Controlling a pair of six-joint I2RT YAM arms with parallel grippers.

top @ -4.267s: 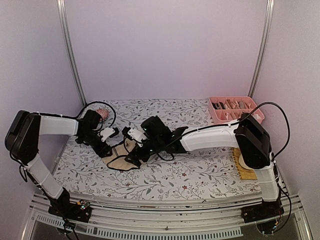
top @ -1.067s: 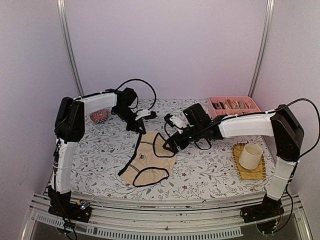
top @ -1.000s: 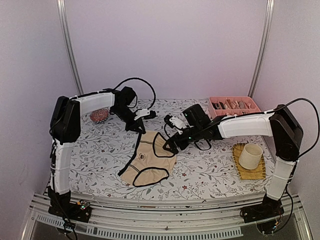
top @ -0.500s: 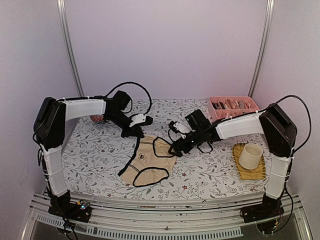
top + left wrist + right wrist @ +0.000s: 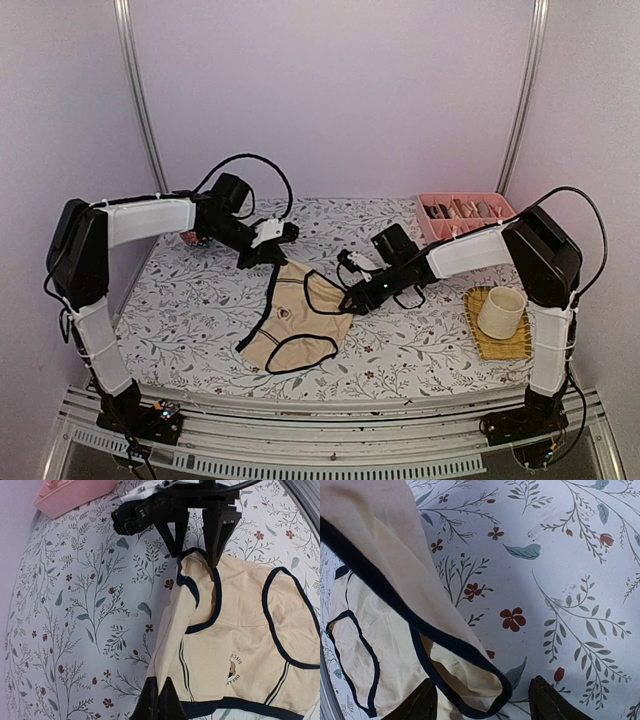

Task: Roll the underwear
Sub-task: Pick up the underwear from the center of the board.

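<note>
- Pinching the far left edge of the beige underwear [image 5: 295, 320] with the left gripper [image 5: 277, 257], fingers clenched tight on the cloth, as seen from the left wrist.
- Folding over a little along that pinched side, the dark edging running away from the fingertips.
- Straddling the far right corner of the same garment with the right gripper [image 5: 352, 297], fingers [image 5: 422, 702] standing apart, one on each side of the dark-edged corner and not closed on it.
- Lying otherwise spread on the floral table [image 5: 400, 350], about mid-table, with a small round print facing up and both leg openings outlined in dark trim.
- Sitting at the far right corner: a pink tray [image 5: 470, 215] with compartments, contents too small to tell.
- Standing near the right edge: a pale cup [image 5: 500, 312] on a yellow mat [image 5: 497, 340].
- Peeking out behind the left arm at the far left: a reddish, rounded patterned object, mostly hidden.
</note>
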